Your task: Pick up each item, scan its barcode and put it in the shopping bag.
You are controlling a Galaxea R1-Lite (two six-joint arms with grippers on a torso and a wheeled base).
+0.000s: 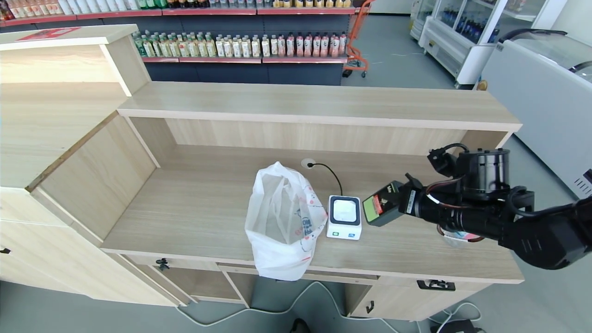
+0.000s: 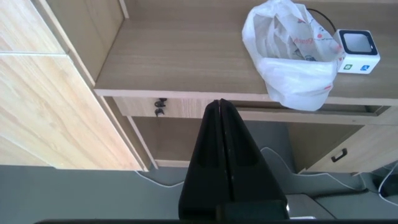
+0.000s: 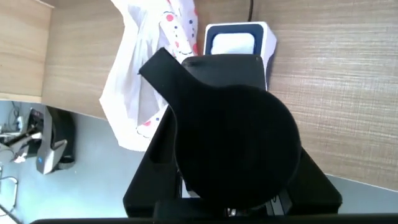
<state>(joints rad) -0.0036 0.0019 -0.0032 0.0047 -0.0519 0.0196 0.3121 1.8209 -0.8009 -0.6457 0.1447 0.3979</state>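
My right gripper (image 1: 403, 200) is shut on a dark box (image 1: 382, 204) with a green and red end label, held just right of the white barcode scanner (image 1: 344, 216) and a little above the counter. In the right wrist view the dark box (image 3: 231, 134) hides the fingers, with the scanner (image 3: 235, 40) beyond it. The white shopping bag (image 1: 283, 222) stands open on the counter, left of the scanner. My left gripper (image 2: 221, 112) is shut and empty, raised in front of the counter, well apart from the bag (image 2: 292, 53) and the scanner (image 2: 359, 51).
A whitish item with pink and blue print lies on the wooden counter (image 1: 185, 208) under my right arm. The scanner's black cable (image 1: 330, 172) runs back to a hole in the counter. A raised ledge (image 1: 319, 104) borders the back, and a side panel stands at the left.
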